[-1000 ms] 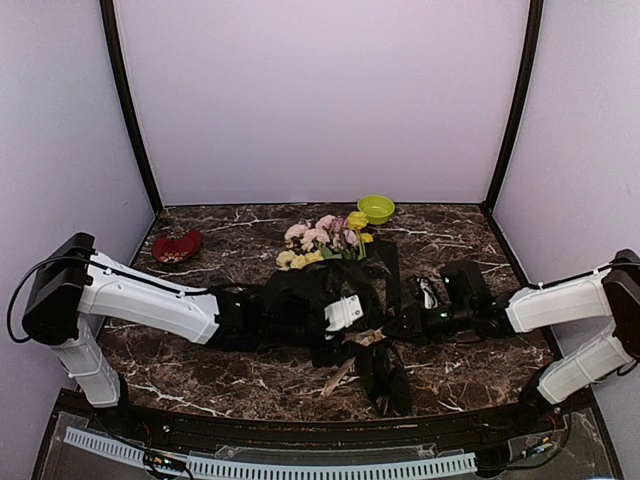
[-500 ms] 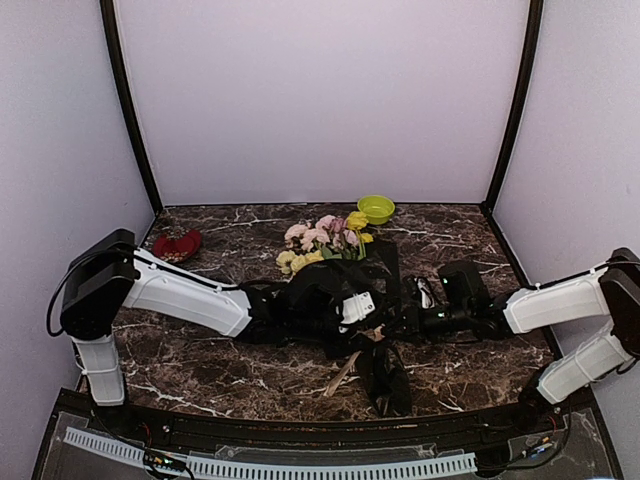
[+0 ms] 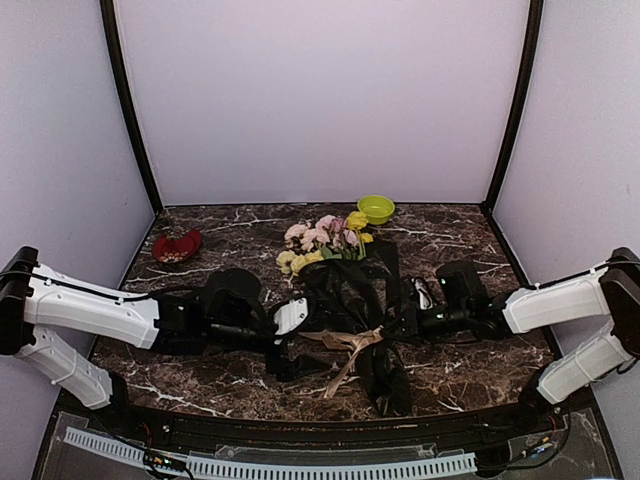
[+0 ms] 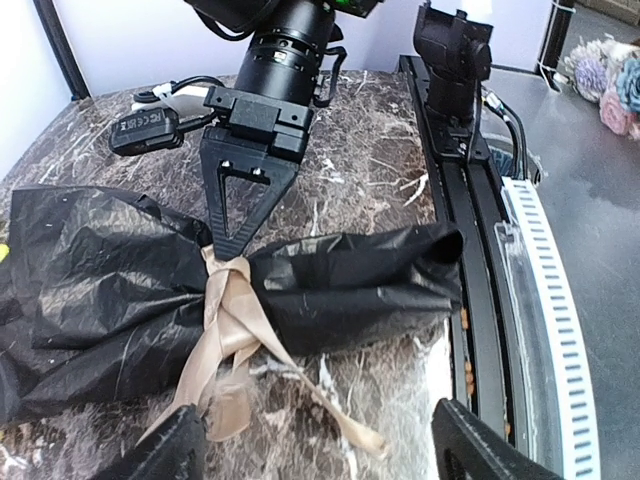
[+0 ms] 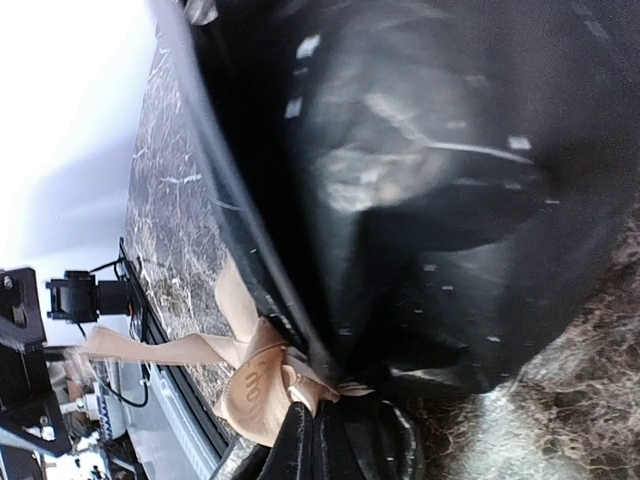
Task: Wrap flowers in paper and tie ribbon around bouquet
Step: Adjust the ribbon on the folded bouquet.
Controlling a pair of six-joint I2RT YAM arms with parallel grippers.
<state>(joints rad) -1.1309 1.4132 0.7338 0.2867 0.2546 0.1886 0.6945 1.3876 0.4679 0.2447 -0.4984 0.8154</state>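
Bouquet mid-frame on table, flowers toward top. Black paper cinched by knotted ribbon. My right gripper pressed together, pinching ribbon at knot. My left gripper spread wide, lower frame, holding nothing.

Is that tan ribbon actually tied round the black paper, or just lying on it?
Tied: in the left wrist view the ribbon cinches the paper into a narrow waist, knotted, loose ends trailing.

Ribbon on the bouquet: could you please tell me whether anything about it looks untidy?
The ribbon is knotted round the neck of the paper, but its tails lie loose and crumpled on the table, with no neat bow.
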